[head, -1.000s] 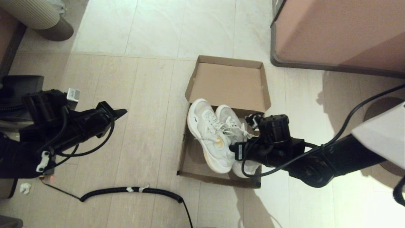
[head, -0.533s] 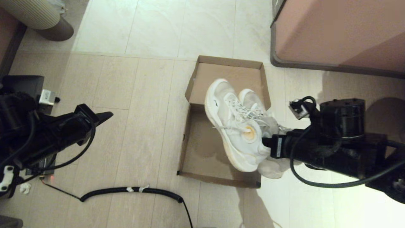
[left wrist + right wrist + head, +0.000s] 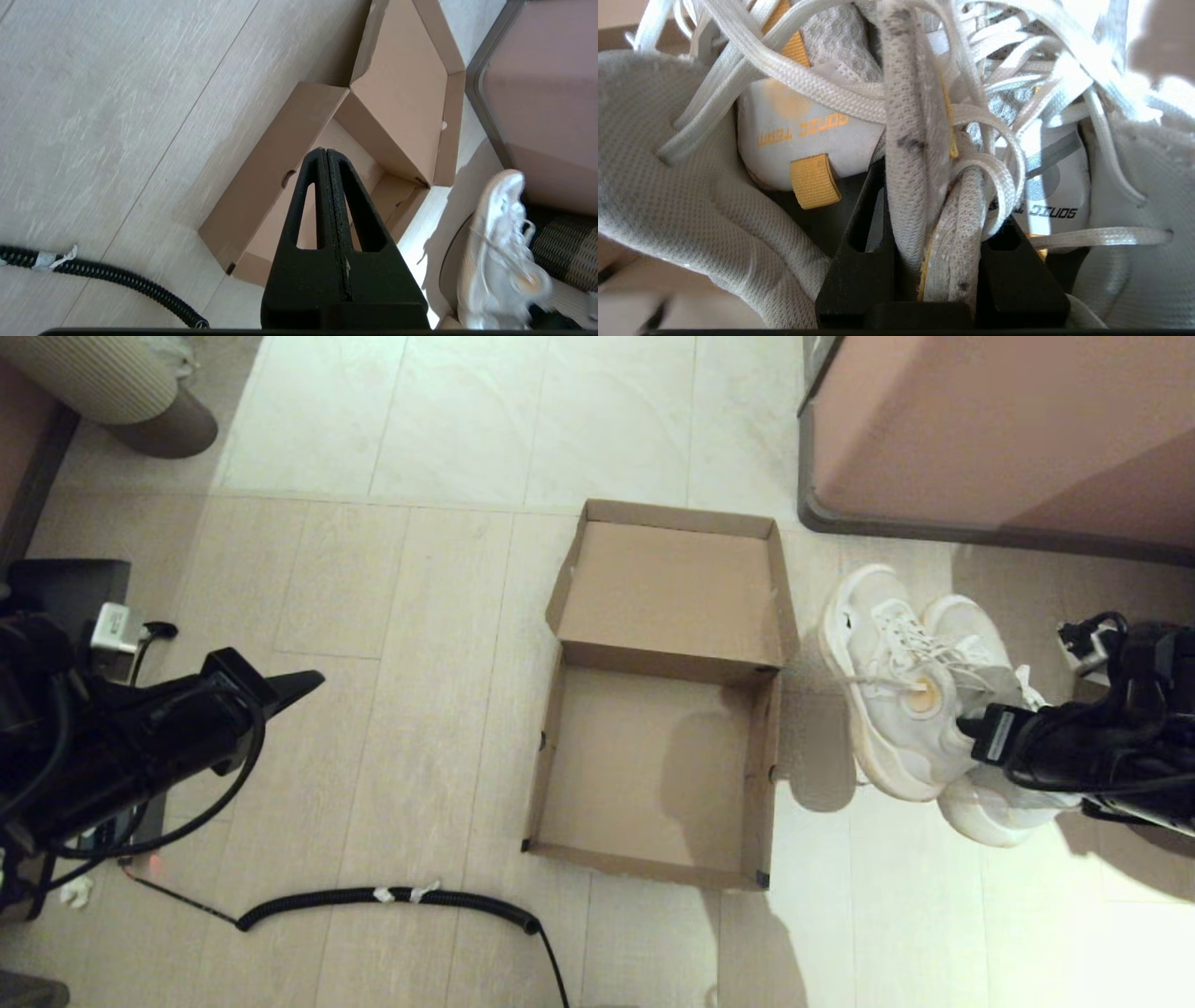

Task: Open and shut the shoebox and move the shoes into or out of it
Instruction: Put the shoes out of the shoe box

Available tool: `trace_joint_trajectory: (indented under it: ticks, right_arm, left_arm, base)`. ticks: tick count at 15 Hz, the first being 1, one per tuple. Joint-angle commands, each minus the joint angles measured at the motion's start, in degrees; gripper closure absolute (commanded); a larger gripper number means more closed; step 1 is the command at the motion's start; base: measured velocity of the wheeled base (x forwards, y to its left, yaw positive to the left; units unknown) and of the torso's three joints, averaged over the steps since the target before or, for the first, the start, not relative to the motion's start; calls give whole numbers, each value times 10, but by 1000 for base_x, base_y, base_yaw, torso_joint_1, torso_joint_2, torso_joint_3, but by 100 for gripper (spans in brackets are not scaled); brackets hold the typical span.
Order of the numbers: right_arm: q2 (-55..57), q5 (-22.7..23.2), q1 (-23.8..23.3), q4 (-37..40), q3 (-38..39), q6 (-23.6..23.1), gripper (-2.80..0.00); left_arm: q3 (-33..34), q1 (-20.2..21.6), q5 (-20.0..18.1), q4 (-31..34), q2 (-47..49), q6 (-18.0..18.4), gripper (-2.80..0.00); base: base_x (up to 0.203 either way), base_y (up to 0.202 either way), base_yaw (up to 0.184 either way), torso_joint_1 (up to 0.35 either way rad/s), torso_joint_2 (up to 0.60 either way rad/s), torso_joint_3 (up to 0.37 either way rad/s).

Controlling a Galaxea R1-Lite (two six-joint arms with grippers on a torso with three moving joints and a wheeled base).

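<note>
The brown cardboard shoebox point(image 3: 644, 775) lies open in the middle of the floor with nothing inside, and its lid point(image 3: 672, 588) is flipped back on the far side. The pair of white mesh shoes point(image 3: 901, 681) hangs to the right of the box, above the tiles, casting a shadow beside the box wall. My right gripper point(image 3: 971, 728) is shut on the inner collars of both shoes point(image 3: 920, 140), pinched together between its fingers point(image 3: 859, 261). My left gripper point(image 3: 303, 683) stays left of the box, shut and empty point(image 3: 325, 151). The box point(image 3: 261, 186) and one shoe point(image 3: 495, 242) show beyond it.
A large pinkish-brown furniture block point(image 3: 999, 429) stands at the back right, close behind the shoes. A black coiled cable point(image 3: 392, 898) lies on the floor in front of the box's left corner. A ribbed round base point(image 3: 103, 383) sits far back left.
My right gripper has lifted both shoes out of the box and carried them right, past the box's right wall. The box is now empty. My left arm drew back slightly to the left.
</note>
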Motion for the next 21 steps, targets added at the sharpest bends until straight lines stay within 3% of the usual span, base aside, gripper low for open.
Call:
trace_joint_trajectory:
  ticks: [1,8,11,14,15,21]
  right_arm:
    - [75,0,-39,-19,-19,-4,0]
    - [331,-6,-63,-174,-92,-25,0]
    - [398,-9,-64,-250,-107,-35,0]
    - [430,-10,-66,-260,-124,-48,0]
    - [430,-10,-68,-261,-124,-53,-280]
    - [388,-11,-69,-262,-92,-61,-280]
  left_arm:
    - [-5,-1,-2,-4,16,-2,0]
    - [-129,-3,-9,-8,183,11,0]
    - [-129,-3,-9,-34,223,12,0]
    - [-128,-2,-9,-36,233,12,0]
    - [-127,-2,-9,-36,233,12,0]
    - [-124,-2,-9,-36,227,12,0]
  base:
    - [0,0,0,0,0,0]
    - [0,0,0,0,0,0]
    - [0,0,0,0,0,0]
    - [0,0,0,0,0,0]
    - [0,0,0,0,0,0]
    - [0,0,0,0,0,0]
